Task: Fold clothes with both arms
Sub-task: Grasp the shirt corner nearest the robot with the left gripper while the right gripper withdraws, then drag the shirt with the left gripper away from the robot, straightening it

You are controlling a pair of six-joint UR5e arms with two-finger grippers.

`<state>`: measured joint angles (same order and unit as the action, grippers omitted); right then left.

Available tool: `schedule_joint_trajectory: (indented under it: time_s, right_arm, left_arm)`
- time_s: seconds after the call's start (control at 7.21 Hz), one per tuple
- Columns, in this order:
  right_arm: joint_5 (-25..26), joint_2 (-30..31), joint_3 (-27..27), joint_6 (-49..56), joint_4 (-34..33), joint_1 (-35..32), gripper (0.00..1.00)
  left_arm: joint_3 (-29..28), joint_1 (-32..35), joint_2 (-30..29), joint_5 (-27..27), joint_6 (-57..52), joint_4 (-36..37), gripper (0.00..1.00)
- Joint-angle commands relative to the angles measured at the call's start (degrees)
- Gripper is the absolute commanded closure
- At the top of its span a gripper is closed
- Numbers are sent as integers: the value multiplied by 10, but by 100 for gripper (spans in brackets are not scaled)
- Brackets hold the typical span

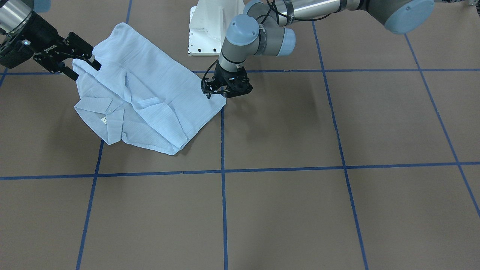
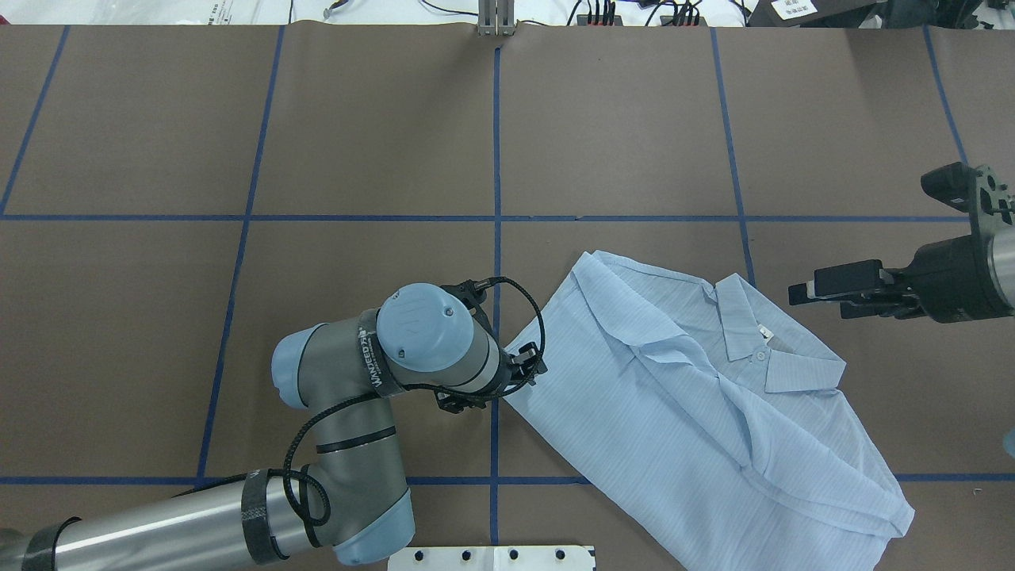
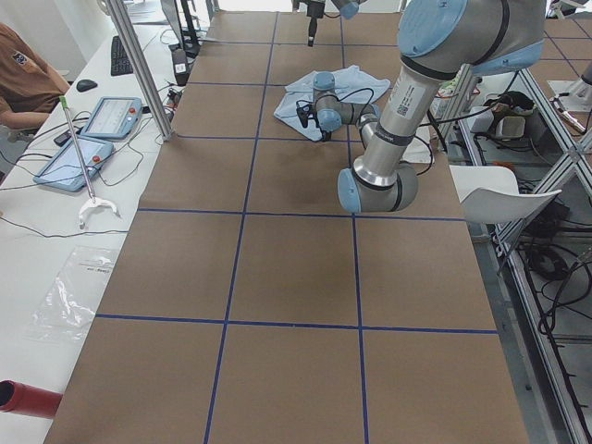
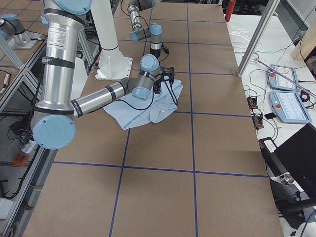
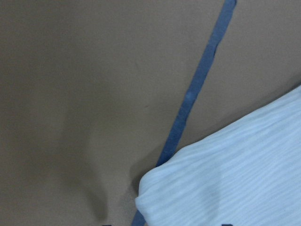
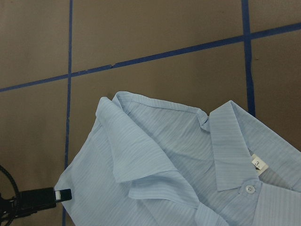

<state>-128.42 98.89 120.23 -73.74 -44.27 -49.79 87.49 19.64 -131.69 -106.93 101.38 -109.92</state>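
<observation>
Right fingers (image 1: 84, 48) spread wide, empty (above shirt (image 1: 150, 93) edge), left fingers (image 1: 207, 90) parted at shirt corner

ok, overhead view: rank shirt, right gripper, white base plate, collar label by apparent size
1. shirt
2. right gripper, partly cut off by the frame edge
3. white base plate, only a strip in frame, so its rank against the gripper is unsure
4. collar label, clearly smallest
</observation>
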Motion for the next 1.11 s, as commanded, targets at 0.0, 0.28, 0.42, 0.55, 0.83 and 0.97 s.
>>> schedule_joint_trajectory:
  time_s: [0.0, 0.28, 0.42, 0.55, 0.83, 0.97]
  right_arm:
    - [-2, 2, 0, 0, 0, -2, 0]
    - [-1, 3, 1, 0, 0, -4, 0]
    - [-1, 4, 0, 0, 1, -4, 0]
    - [-1, 5, 0, 0, 0, -7, 0]
    - [0, 6, -1, 0, 1, -10, 0]
    - [1, 4, -6, 0, 0, -10, 0]
  left_arm:
    - [-7, 0, -1, 1, 0, -5, 30]
    - [-7, 0, -3, 0, -2, -7, 70]
    - [0, 0, -3, -1, -6, -10, 100]
    - [22, 0, 0, -6, -7, -9, 100]
    - [40, 11, 3, -6, -7, -6, 100]
    - [40, 35, 3, -7, -7, -4, 100]
